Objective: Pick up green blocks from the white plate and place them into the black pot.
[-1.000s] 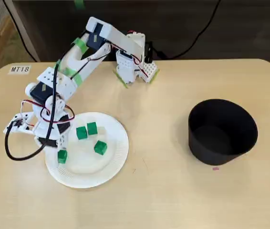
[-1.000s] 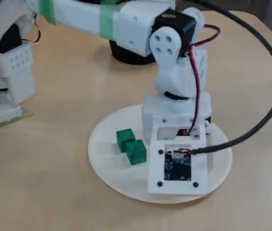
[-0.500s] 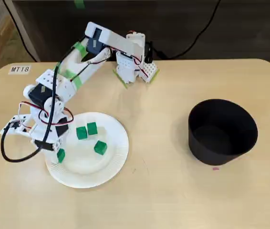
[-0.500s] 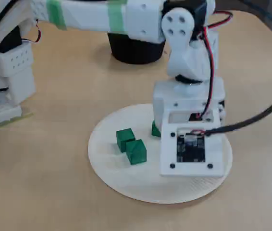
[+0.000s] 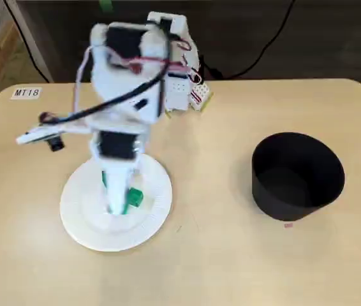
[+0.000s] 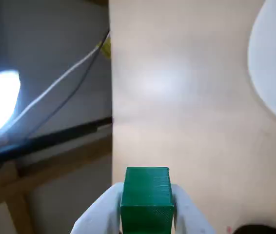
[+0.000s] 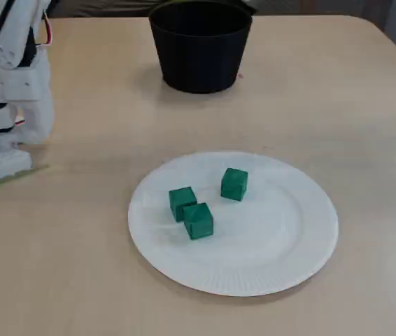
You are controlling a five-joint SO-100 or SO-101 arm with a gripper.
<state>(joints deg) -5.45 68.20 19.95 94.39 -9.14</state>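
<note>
Block (image 6: 147,201) between gripper (image 6: 145,214) fingers

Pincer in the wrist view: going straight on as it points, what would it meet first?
Likely the bare table, left of the white plate in that view. Nothing stands between it and the pincer clamping the green block, though depth is unclear.
</note>
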